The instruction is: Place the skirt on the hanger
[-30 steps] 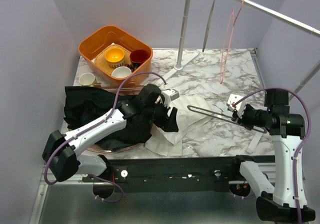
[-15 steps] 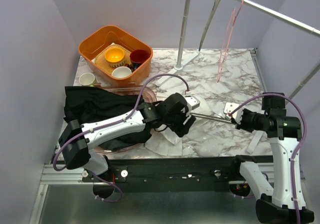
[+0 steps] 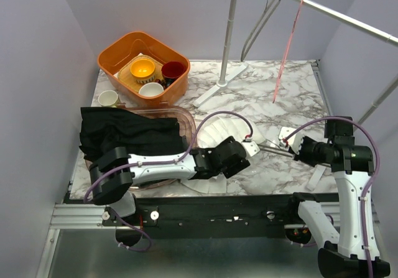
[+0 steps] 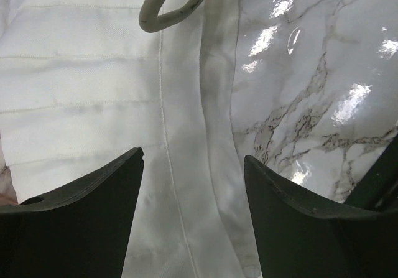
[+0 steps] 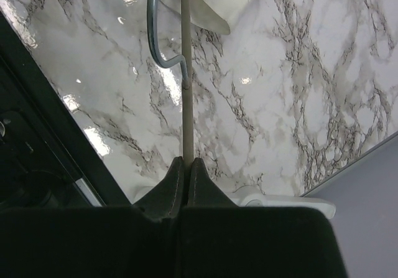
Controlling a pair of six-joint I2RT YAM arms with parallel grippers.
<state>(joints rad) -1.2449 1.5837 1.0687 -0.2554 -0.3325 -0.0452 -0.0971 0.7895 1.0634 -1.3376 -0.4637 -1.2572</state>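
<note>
Since a second ago, reaches left arm down and a little rightward to far edge of skirt (image 3: 214, 129). Shows left jaws released, poised low over skirt edge on bench (image 3: 273, 91), straddling a seam, just short of hanger (image 5: 185, 104) tip. Shows right jaws clenched on hanger rod, holding it level with tip over skirt. Pinch top layer only at edge; lift clear of bench; draw opening over hanger tip. Hold right arm steady. Avoid trapping hanger wire between left jaws.
</note>
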